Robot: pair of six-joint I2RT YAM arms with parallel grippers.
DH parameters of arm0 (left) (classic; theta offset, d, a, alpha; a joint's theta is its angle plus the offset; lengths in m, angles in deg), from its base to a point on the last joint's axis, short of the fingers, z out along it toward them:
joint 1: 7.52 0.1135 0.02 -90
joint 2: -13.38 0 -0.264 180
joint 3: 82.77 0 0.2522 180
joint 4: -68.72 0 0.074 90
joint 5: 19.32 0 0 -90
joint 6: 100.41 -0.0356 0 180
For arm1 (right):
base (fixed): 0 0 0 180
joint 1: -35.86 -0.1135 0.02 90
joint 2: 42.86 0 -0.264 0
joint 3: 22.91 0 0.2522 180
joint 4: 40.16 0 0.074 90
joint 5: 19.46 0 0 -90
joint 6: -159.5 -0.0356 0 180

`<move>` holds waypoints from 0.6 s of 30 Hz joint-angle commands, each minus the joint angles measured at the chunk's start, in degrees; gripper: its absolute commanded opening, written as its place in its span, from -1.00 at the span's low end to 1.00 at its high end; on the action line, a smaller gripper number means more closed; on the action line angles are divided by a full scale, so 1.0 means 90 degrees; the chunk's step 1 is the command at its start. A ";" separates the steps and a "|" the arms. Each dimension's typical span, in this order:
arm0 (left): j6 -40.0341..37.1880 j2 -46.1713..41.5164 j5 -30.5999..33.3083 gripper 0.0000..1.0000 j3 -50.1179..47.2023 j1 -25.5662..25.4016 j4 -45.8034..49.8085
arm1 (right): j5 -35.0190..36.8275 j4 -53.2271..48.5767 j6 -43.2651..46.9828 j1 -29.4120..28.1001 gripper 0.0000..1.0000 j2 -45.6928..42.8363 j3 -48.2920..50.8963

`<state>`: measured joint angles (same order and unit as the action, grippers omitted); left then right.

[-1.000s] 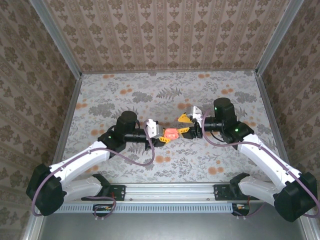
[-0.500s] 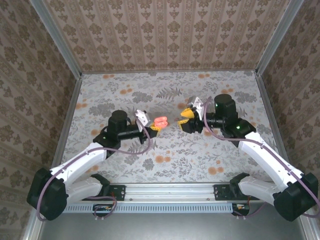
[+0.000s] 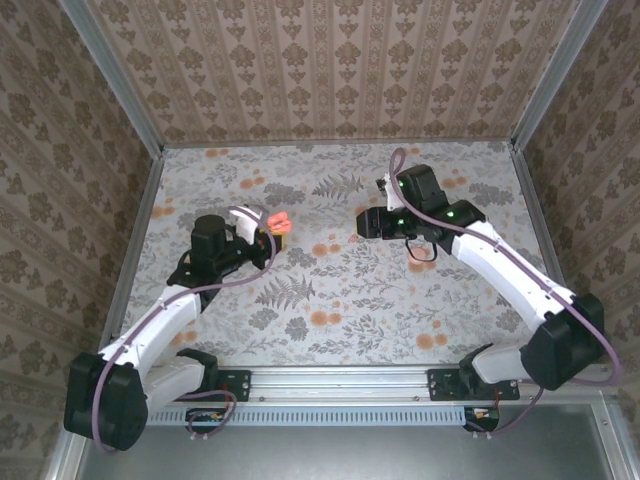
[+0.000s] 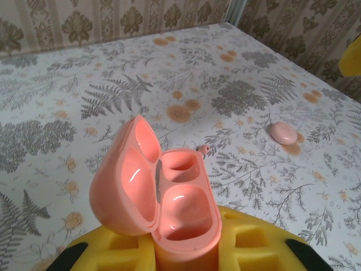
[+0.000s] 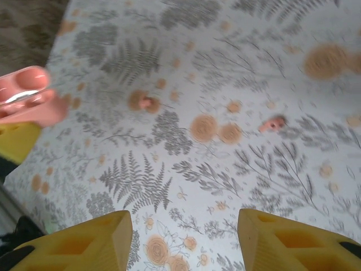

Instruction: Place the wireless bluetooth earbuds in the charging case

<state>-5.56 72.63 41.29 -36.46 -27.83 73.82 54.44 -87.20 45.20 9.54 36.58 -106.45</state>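
1. Coral-pink, glossy and plastic, the small rounded-rectangle charging case (image 4: pixel 179 203) sits clamped in your left claw (image 4: pixel 186 251); the yellow fingers (image 4: pixel 107 248) press on its lower body from both sides; it is held up off the grey floral-printed counter (image 4: pixel 84 84).
2. In the left wrist view the lid stands hinged up and over to the left; the two rounded wells face that camera.
3. From the top view, your left claw (image 3: pixel 272 228) carries the case (image 3: pixel 278 219) over the left half of the counter (image 3: pixel 330 300); the claw points toward the right arm.
4. The two tiny coral-pink plastic earbuds (image 4: pixel 284 133) lie on the counter, outside the case; in the left wrist view a larger, smooth pink round piece rests to the right, touching a printed orange blossom (image 4: pixel 293 148); one bud (image 4: pixel 204 149) peeps just beyond the case's far rim, too small for you to tell how it lies.
5. Your right claw (image 5: pixel 186 237) stands apart; its yellow fingers (image 5: pixel 84 240) are spread wide, with printed counter showing between them.
6. The right wrist view is blurred; one bud (image 5: pixel 148 102) sits on an orange blossom, the second (image 5: pixel 274 122) lies further right, well apart from it; the case (image 5: pixel 28 93) shows at the left edge above a yellow finger.
7. In the top view your right claw (image 3: pixel 368 224) hangs over the middle of the counter, well apart from the left claw.
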 commanded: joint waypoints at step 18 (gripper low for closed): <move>-0.0431 0.0487 0.0127 -0.62 0.0631 0.0488 0.0872 | 0.0806 -0.1440 -0.1319 -0.0014 -0.01 0.3895 -0.2375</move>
<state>-7.07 76.52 42.93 -32.63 -24.36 80.13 60.58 -96.84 34.52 9.45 68.71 -124.41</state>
